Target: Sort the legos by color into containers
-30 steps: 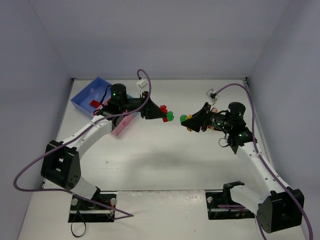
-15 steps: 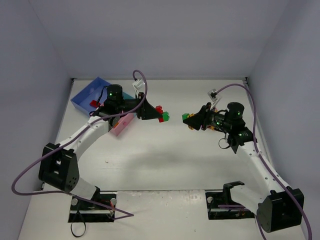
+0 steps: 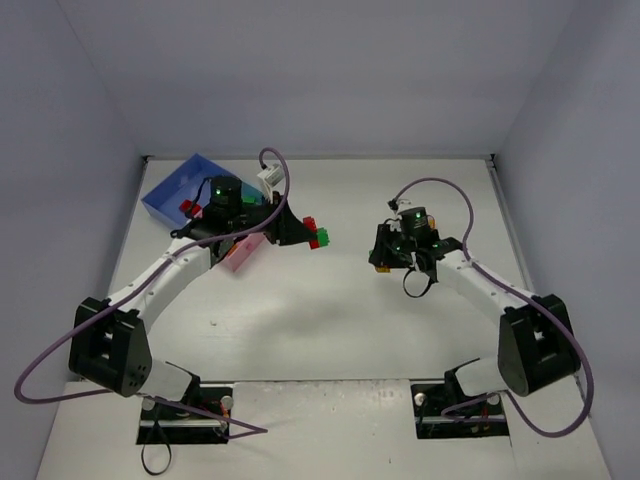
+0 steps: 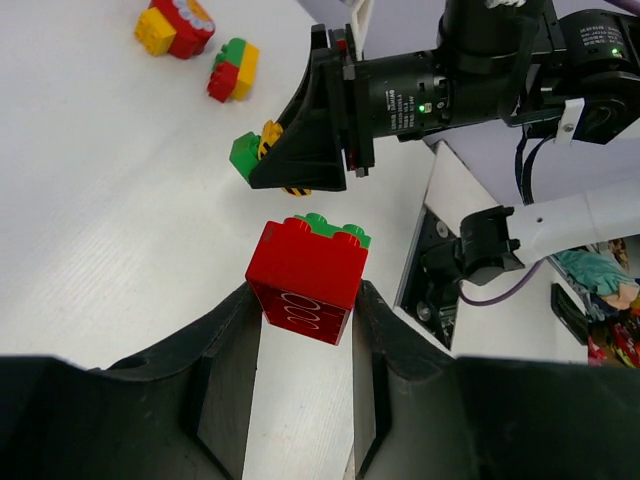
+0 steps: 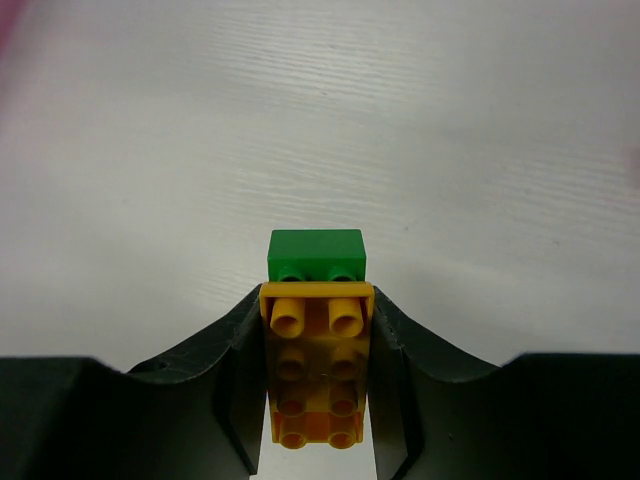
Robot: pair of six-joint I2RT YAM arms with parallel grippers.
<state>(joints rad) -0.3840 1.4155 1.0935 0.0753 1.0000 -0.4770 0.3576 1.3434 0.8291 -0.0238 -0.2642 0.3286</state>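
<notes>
Drawn apart from each other now, the left end effector (image 4: 305, 300), gripping a red-green stack (image 4: 300, 272), hangs just right of the tray (image 3: 165, 195); the right end effector (image 5: 317, 300), farther right, pinches an orange-green stack (image 5: 317, 380). Both stacks look light, stiff and slick, best held across flat sides over the smooth white table (image 3: 300, 320).

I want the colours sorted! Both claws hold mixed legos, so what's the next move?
Probably lower the right gripper and set its orange plastic plate with the green brick down. The left gripper holds a red-and-green brick stack that needs splitting too; both grippers are full.
</notes>
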